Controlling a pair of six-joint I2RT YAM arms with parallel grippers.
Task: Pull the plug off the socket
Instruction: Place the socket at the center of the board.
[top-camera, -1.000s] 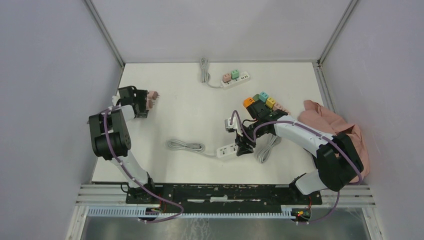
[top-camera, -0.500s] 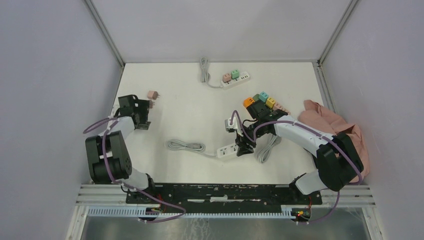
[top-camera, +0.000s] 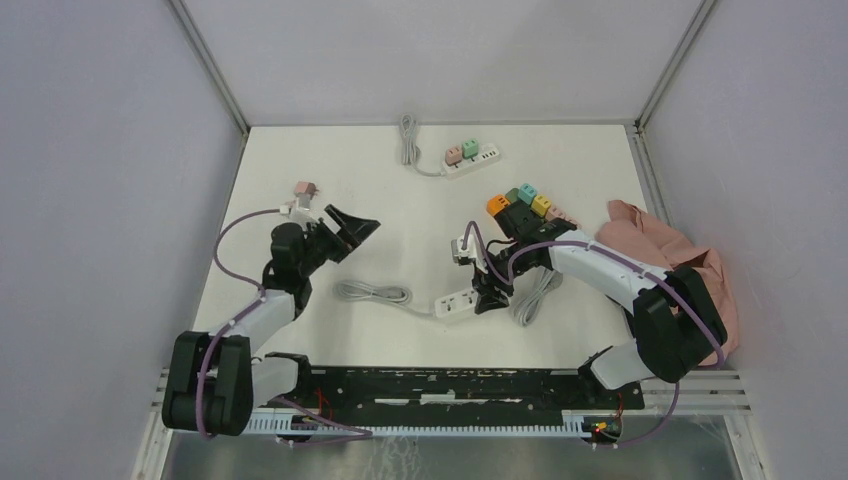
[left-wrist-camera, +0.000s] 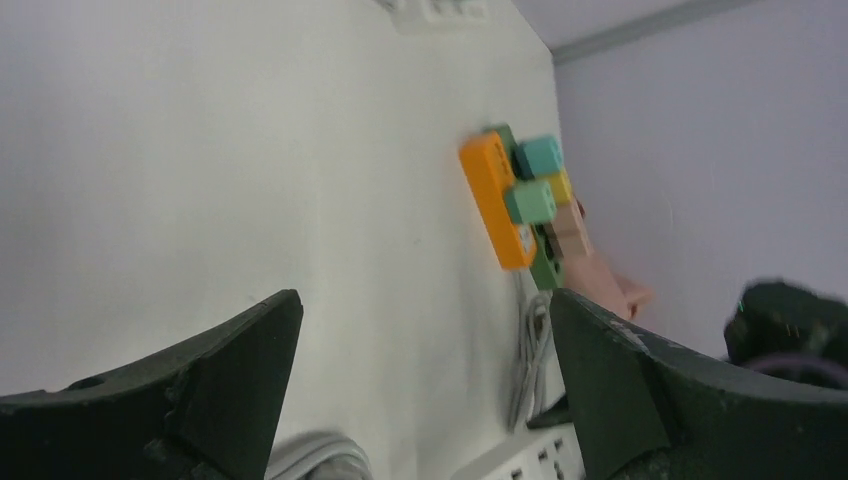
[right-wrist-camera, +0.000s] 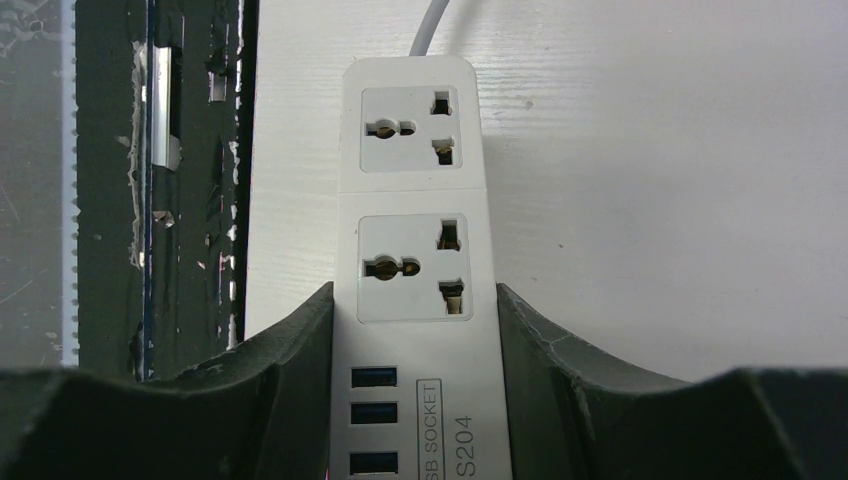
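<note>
Nearest me, the right gripper (right-wrist-camera: 412, 300) clamps the sides of the white power strip (right-wrist-camera: 412, 190), whose two sockets are bare (I judge it's pinned as an anchor). Further off, left, the left gripper (left-wrist-camera: 425, 300) hovers with jaws wide apart, holding nothing. The pink plug (top-camera: 305, 189) lies loose far-left, just beyond those jaws. This pull looks finished; next my left gripper goes to the near strip, while on the far one two plugs (top-camera: 469, 148) sit seated.

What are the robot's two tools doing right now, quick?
Left tool: open, holding nothing.
Right tool: shut on the white power strip.
</note>
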